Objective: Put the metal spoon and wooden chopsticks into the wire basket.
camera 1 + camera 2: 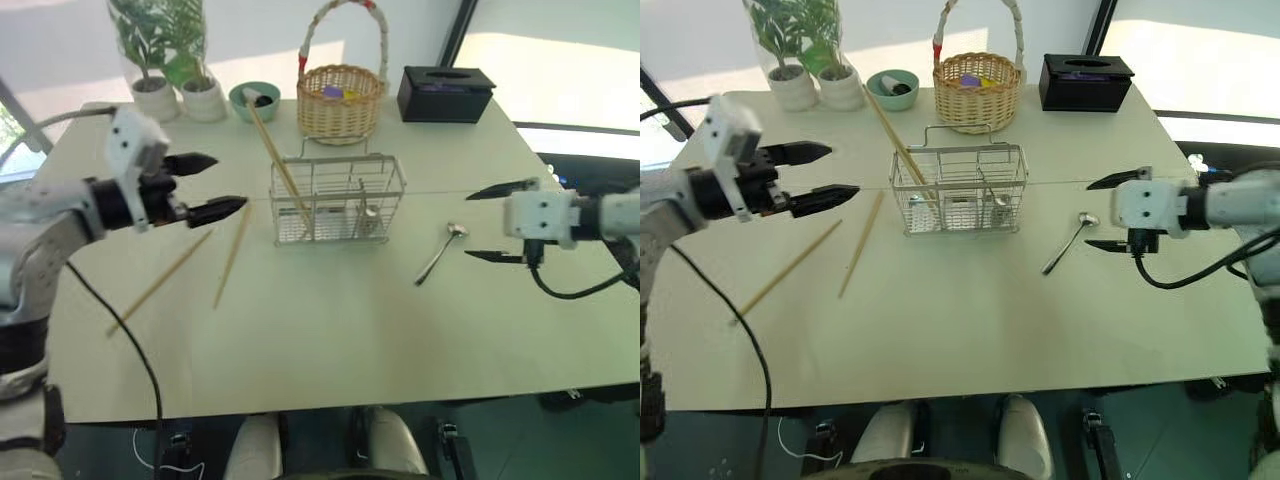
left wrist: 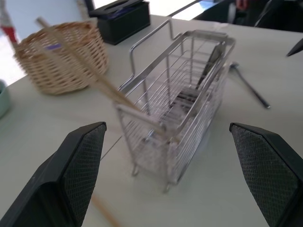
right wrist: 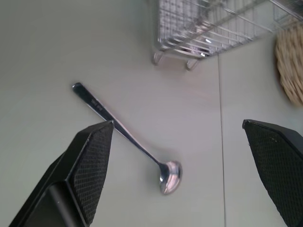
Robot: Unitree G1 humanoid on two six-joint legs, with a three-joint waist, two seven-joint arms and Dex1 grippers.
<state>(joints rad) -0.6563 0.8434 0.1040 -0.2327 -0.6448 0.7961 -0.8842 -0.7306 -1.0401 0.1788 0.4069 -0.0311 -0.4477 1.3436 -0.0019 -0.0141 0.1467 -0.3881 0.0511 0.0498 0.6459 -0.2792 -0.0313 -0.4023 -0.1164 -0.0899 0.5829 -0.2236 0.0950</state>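
Metal spoon (image 1: 441, 253) is lying loose on the surface (image 1: 330, 330) beside the wire basket (image 1: 337, 200) — light, stiff, slippery, best pinched mid-handle — as the right pincer (image 1: 497, 224) is hovering spread wide.

Metal spoon (image 3: 127, 134) near wire basket (image 3: 213, 26)

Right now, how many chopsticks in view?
4. Two chopsticks lean in the wire basket, sticking out toward the green bowl. Two lie on the table to the basket's left: near one, far one.
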